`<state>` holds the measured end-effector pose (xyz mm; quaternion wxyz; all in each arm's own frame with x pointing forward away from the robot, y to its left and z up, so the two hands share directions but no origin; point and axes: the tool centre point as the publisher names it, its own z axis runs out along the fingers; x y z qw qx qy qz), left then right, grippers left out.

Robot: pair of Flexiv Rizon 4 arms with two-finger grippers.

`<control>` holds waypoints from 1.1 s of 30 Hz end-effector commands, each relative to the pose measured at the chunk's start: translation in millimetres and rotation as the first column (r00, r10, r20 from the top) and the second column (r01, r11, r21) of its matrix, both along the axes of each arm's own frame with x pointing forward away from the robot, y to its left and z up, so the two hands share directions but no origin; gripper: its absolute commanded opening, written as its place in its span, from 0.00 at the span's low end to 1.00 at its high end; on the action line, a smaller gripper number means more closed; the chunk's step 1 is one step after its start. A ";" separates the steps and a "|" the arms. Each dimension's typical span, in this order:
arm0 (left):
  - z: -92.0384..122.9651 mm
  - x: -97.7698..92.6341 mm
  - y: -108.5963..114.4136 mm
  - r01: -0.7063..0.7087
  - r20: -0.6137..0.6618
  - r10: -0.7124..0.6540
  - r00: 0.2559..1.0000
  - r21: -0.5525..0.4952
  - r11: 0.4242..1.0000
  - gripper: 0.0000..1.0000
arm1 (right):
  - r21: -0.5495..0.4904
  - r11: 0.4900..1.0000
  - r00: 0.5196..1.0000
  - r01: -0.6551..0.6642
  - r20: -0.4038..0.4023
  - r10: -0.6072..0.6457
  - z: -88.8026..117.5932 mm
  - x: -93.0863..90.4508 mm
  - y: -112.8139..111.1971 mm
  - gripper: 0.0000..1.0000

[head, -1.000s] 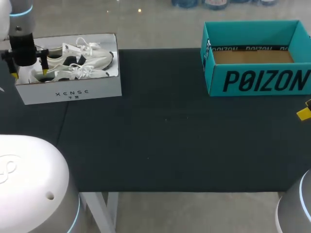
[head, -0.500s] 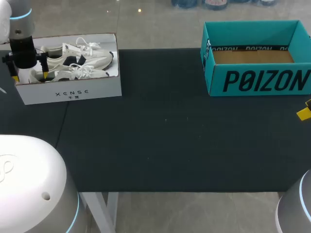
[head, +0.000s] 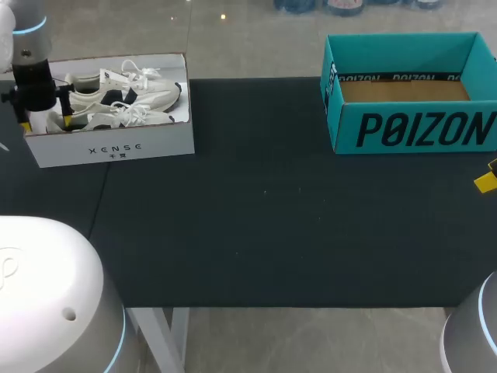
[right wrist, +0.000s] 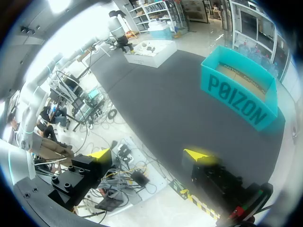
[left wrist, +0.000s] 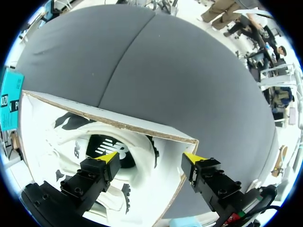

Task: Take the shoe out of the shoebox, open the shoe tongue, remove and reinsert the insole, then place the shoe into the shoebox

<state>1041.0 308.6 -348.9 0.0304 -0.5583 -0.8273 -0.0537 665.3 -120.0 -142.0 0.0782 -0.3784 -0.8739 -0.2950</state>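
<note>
Left tool (head: 45, 122) is down at the left end of the white cardboard shoebox (head: 116, 148), which stands at the left of the dark cloth-covered table (head: 264, 233); inside lies the pair of white lace-up trainers with black patches (head: 132, 97), nothing lifted out yet. In the left wrist view the tool is spread wide and has hold of nothing; one yellow fingertip (left wrist: 110, 157) hangs over the heel opening of the nearer trainer (left wrist: 61, 142), while the other sits outside the box's corner, so the cardboard wall runs between them.

That's the danger, I reckon. Close from here and the fingers would pinch the wall along with the heel, dragging or tipping the whole shoebox instead of freeing a shoe. The two trainers' laces lie close together too, so a lift could snag the second shoe and pull it along.

Right tool (right wrist: 149, 153) hangs wide open and holds nothing, over the table's right end; it is well apart from the open teal cardboard box (right wrist: 241, 101) at the far right.
</note>
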 end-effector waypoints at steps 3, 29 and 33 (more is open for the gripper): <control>-3.1 6.5 1.8 0.001 -0.001 -0.001 1.000 0.002 1.000 0.35 | -0.002 1.000 1.000 -0.001 -0.003 0.001 -0.7 1.2 0.0 1.00; 41.0 15.3 -2.1 -0.013 0.132 0.013 0.991 0.001 1.000 0.00 | -0.002 1.000 1.000 -0.001 -0.003 0.001 -0.7 1.2 0.0 1.00; 66.8 16.9 -7.3 -0.019 0.191 0.023 0.981 -0.018 1.000 0.00 | -0.002 1.000 1.000 -0.001 -0.003 0.001 -0.7 1.2 0.0 1.00</control>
